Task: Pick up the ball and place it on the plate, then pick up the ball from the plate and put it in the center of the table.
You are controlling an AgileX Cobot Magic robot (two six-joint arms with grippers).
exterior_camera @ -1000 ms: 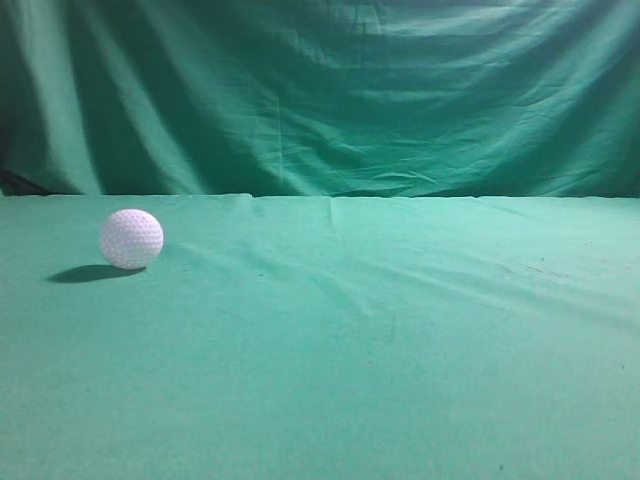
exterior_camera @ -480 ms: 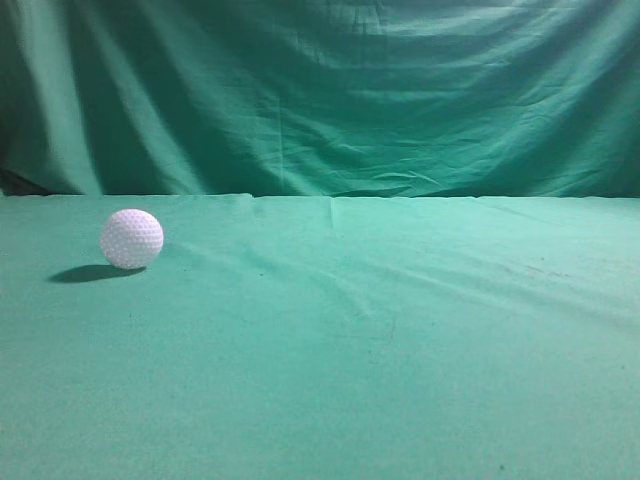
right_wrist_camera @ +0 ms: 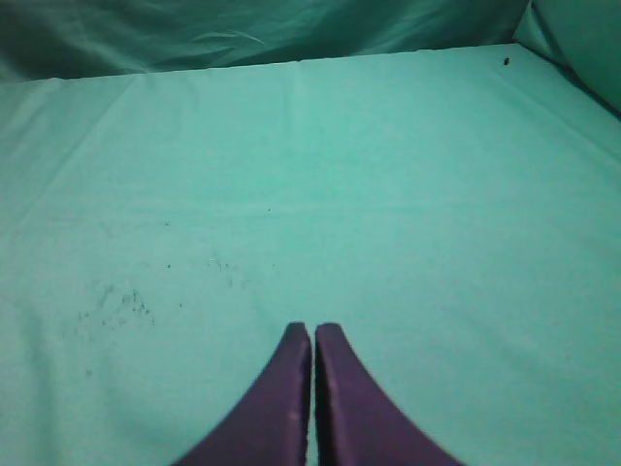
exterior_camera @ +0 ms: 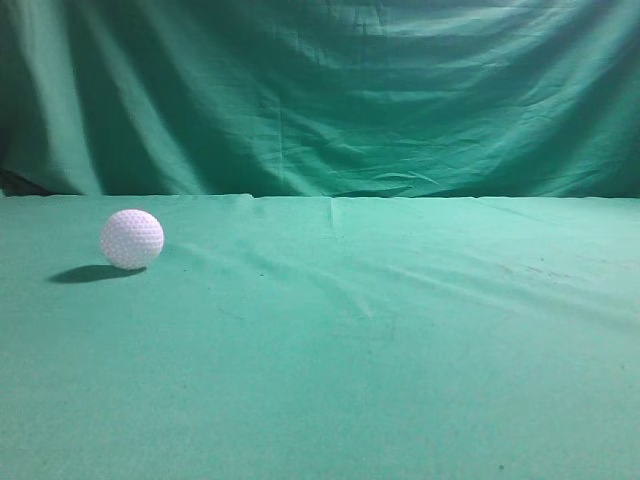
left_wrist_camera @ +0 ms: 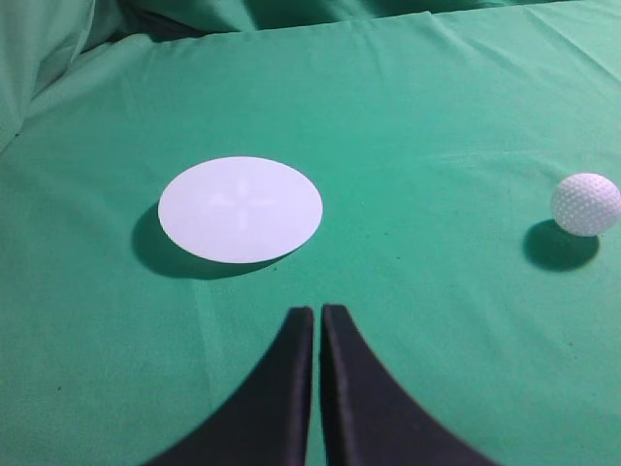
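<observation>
Pinching nothing, the left gripper (left_wrist_camera: 317, 313) and right gripper (right_wrist_camera: 312, 330) both had their jaws pressed together. The ball (left_wrist_camera: 585, 204) sat on the table (exterior_camera: 400, 350), well apart from the plate (left_wrist_camera: 241, 209). I thought every step was left to do.

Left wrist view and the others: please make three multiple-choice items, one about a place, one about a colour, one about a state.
1. In the left wrist view, the ball lies where from the plate?
A. on it
B. to its right, apart
C. to its left

2. The plate's colour?
A. white
B. red
C. black

3. The left gripper is:
A. shut, holding nothing
B. wide open
C. shut on the ball

Key: 1 B, bare table cloth separates them; 2 A, the disc is pale white; 3 A, its fingertips meet, with the ball far off.
</observation>
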